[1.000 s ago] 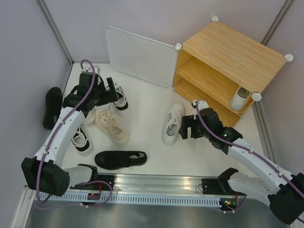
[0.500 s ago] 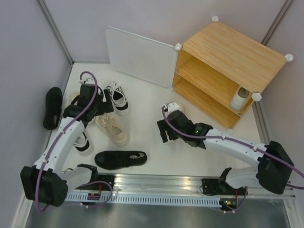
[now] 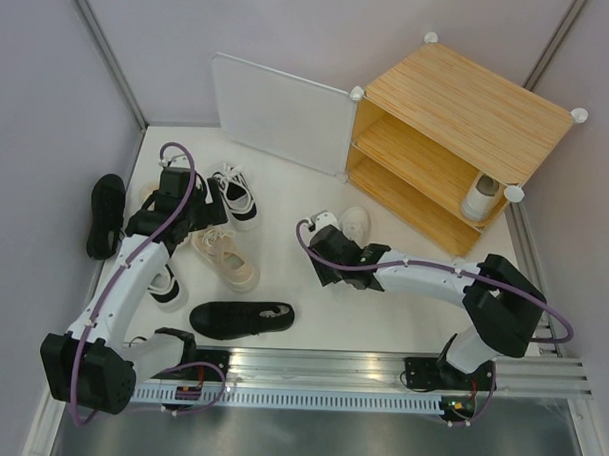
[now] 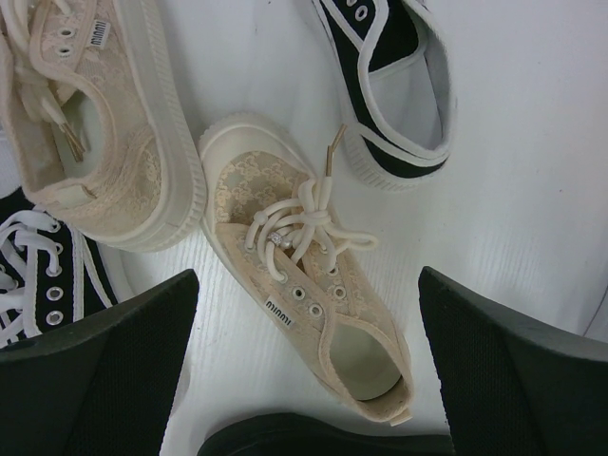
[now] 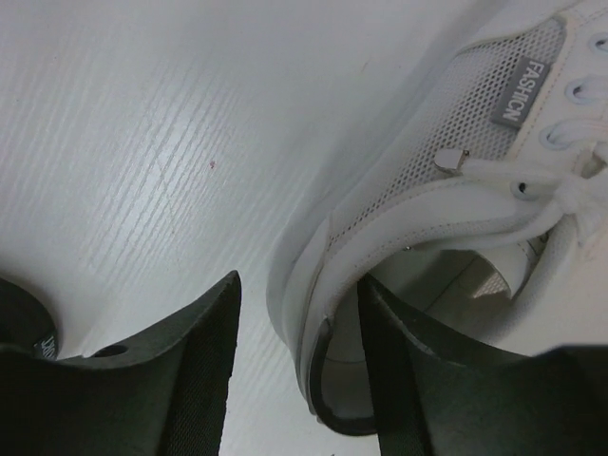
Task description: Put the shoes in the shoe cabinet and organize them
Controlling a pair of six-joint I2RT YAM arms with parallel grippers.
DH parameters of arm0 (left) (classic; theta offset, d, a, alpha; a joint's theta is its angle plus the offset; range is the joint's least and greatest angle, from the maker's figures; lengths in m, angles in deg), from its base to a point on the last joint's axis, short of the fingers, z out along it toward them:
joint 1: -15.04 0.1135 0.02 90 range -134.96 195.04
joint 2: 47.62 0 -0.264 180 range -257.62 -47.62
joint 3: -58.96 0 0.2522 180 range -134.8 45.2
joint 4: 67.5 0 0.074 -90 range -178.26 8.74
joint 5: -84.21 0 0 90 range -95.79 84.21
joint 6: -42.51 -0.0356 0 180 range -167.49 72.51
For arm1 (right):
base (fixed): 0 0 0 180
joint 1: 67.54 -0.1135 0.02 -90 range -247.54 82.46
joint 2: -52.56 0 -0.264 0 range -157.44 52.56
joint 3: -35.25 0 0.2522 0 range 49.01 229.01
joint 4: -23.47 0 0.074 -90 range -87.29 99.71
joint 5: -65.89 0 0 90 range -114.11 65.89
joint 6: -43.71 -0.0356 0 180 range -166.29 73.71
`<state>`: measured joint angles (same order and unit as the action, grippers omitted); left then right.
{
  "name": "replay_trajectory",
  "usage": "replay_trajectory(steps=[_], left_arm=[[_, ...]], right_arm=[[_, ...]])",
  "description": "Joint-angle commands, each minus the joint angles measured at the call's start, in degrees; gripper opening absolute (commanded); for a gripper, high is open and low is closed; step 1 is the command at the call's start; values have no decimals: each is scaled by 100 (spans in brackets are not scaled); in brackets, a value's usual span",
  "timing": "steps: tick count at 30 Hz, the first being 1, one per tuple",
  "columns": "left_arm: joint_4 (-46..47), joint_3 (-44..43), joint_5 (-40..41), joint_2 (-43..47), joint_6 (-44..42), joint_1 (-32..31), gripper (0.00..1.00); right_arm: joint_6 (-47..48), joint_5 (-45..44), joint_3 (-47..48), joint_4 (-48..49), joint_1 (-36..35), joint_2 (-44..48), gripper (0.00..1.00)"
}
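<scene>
Shoe cabinet [image 3: 459,111] stands at the far right of the overhead view with its white door [image 3: 279,112] swung open; one white shoe [image 3: 481,197] sits at the right end of the upper shelf, and the lower shelf shows bare wood. On the table, the left gripper [image 3: 207,207] hangs over a cluster of cream pair [image 3: 223,257] and black-trimmed shoes [image 3: 236,194], with one black shoe [image 3: 107,214] at the left wall and another [image 3: 241,318] near the front rail. The right gripper [image 3: 326,264] is down at the heel of a white sneaker [image 3: 357,222] just in front of the cabinet. From the left wrist, the left gripper [image 4: 309,275] is spread wide and holds nothing, a cream shoe [image 4: 304,294] lying between its fingers [image 4: 104,370]. From the right wrist, the right gripper [image 5: 299,380] is parted and straddles the white sneaker's [image 5: 456,190] heel wall, one finger [image 5: 408,380] inside the opening, the other outside and not pressed against it.
</scene>
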<state>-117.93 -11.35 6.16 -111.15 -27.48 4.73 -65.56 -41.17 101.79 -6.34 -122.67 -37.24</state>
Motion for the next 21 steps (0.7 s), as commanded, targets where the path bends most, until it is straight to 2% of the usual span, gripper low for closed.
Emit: replay_trajectory(steps=[1, 5, 6, 8, 12, 15, 21], left_arm=[[177, -31, 80, 121, -199, 2, 99], [186, -31, 80, 113, -208, 2, 99], [195, -22, 80, 112, -208, 2, 99], [186, -22, 80, 112, -199, -6, 99], [177, -22, 80, 113, -199, 2, 99], [186, -22, 71, 121, -217, 2, 99], [195, -13, 71, 121, -217, 2, 99]], right_arm=[[107, 44, 163, 67, -24, -265, 55], [186, 212, 216, -47, -32, -310, 40], [204, 212, 259, -90, -32, -284, 33], [248, 107, 304, -222, -24, -144, 27], [397, -113, 566, -669, -6, 181, 9], [529, -175, 803, -1056, 116, 532, 1], [740, -44, 1410, -1768, 599, 1183, 1]])
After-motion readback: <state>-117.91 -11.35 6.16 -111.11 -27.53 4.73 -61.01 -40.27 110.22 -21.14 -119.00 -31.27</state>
